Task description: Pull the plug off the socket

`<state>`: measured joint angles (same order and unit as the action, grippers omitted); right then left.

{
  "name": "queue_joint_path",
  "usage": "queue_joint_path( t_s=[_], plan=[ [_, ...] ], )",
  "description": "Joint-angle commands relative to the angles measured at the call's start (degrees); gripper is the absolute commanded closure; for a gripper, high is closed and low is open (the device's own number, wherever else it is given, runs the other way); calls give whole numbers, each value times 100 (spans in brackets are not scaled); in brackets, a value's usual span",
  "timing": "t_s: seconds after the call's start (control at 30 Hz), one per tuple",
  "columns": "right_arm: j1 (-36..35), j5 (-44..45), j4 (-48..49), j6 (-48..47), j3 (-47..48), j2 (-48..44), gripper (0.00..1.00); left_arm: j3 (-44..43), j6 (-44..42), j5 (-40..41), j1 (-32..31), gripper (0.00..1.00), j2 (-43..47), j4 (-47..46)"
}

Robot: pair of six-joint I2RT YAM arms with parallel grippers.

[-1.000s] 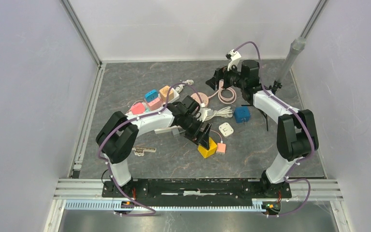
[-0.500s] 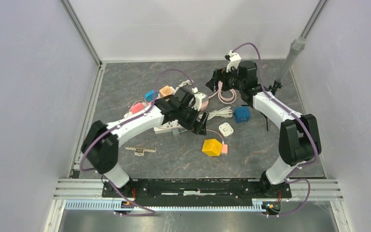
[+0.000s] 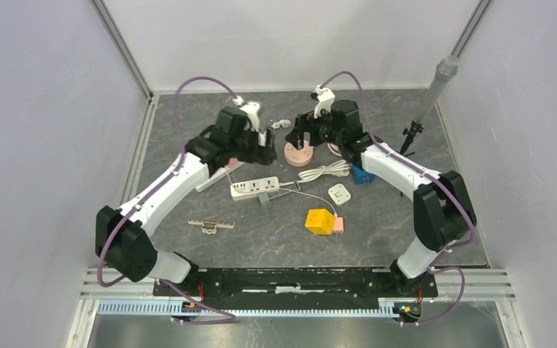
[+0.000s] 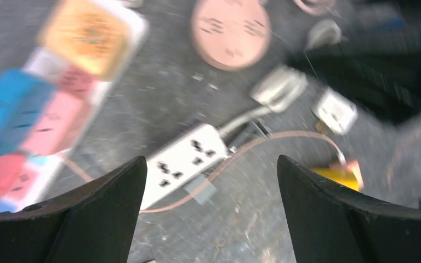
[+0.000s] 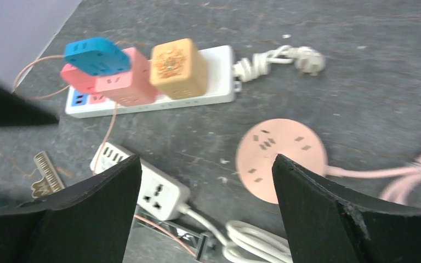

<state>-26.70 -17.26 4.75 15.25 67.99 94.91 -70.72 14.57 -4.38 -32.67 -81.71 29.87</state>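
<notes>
A long white socket strip lies at the back left with cube plugs in it: an orange plug, a pink one and a blue one on top. The left wrist view shows the same strip blurred, with the orange plug and the blue plug. From the top it is mostly hidden under my left arm. My left gripper hovers beside it, open and holding nothing. My right gripper hangs open over the round pink socket.
A short white power strip with a coiled white cable lies mid-table. A yellow cube, a white square adapter and a blue cube lie to the right. A comb-like piece lies front left, and a grey pole stands back right.
My left arm swung from the yellow cube at the front middle to the back left, over the long strip, and its jaws widened. My right gripper moved left to above the round pink socket.
</notes>
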Motion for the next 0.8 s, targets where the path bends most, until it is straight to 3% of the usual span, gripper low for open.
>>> queue_joint_path(
  t_s=[0.0,0.13,0.33,0.63,0.77],
  plan=[
    [-538,115,389,227,229,353,10,-262,786,632,884,6,217,-131],
    [-1034,450,583,118,462,728,14,-428,1161,866,1393,6,-36,121],
    [-1372,1531,4,-279,1518,1595,5,-1101,1389,985,2129,6,-477,795],
    [-1508,1630,477,-697,2322,2645,7,-1550,1622,470,2860,7,-1079,1038],
    [-1540,1434,160,-766,2838,3011,10,-1606,1649,130,3051,8,-1275,1075]
  ],
)
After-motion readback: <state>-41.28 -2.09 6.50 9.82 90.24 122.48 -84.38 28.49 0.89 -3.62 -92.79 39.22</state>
